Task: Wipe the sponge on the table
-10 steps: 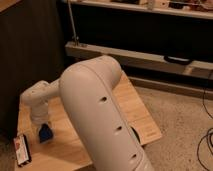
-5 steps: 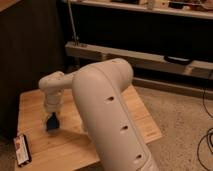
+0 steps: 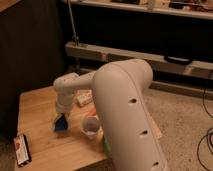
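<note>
one view only. looks down from high, just behind the thick white arm [image 3: 125, 115] filling the foreground. faces forward over the table [image 3: 37, 107] toward the dark shelf [image 3: 150, 55] behind. catches the gripper [image 3: 61, 119] left of centre, low over the table.

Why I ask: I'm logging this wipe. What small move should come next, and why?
Probably slide the sponge along the table, away from the clear cup: the end effector sits over the sponge, which seems pressed on the wood, and the cup stands close beside it.
</note>
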`<state>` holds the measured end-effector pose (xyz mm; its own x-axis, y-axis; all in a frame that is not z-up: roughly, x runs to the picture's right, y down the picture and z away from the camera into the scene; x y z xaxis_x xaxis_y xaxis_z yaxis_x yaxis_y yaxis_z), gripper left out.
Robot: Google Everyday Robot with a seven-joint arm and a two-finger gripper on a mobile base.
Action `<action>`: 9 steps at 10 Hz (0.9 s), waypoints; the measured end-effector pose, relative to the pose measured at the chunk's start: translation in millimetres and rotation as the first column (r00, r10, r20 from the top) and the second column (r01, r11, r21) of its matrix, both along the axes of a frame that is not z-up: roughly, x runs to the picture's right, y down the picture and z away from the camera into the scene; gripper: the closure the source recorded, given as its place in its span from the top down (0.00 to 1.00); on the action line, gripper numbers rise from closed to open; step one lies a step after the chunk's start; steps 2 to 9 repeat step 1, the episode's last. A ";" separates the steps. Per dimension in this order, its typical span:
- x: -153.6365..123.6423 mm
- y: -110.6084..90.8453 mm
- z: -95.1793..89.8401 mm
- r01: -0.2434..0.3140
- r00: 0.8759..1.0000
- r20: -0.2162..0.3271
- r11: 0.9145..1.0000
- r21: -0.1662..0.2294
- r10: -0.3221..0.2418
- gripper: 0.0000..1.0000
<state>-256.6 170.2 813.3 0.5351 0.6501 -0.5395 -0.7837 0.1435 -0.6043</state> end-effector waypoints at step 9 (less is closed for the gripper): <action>-2.3 9.9 -6.4 0.004 1.000 0.022 1.000 -0.016 -0.004 0.14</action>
